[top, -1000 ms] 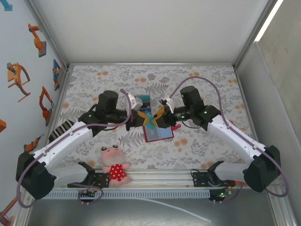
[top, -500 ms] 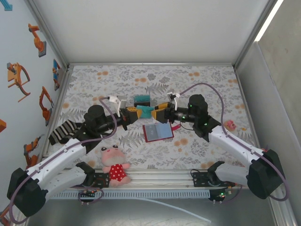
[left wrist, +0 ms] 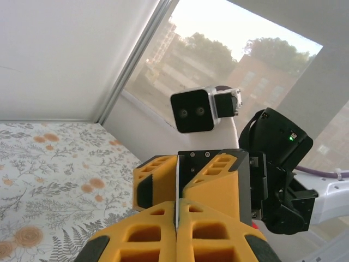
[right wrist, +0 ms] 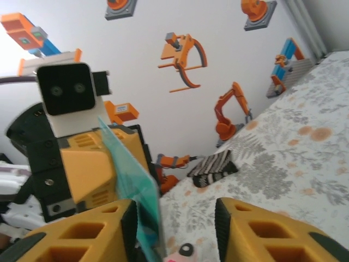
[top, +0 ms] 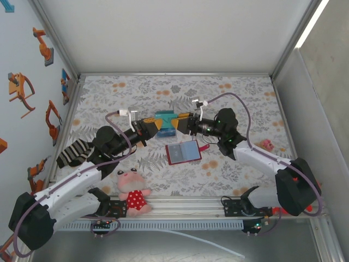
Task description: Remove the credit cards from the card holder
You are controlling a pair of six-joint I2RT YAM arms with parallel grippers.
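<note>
Change: the teal card (top: 164, 119), already out of the card holder (top: 186, 160), is now higher and farther back. A second ago both grippers were already in the air, a little lower than now, with the card between them. Now they are lifted and sit just behind the holder, card in the air between them, clear of the pockets. The holder has stayed open and flat on the table (top: 234, 93), same spot.

Left gripper (top: 154, 124): fully closed, pinching the card's edge; its wrist view shows the card as a thin line between its fingers. It comes in from behind-left of the holder.

Right gripper (top: 180, 123): behind-right of the holder, jaws partway apart around the same card. In its wrist view the card lies against one finger and the other finger stands clear, so no firm pinch yet. Its jaws are closing now.

Meaning: one card extracted, looks like a hand-over or regrasp mid-air. A blue card (top: 182, 150) seems to be left in the open holder, so the task is likely not finished.

Plush toy (top: 132, 192) lies near-left of the holder, not involved.
</note>
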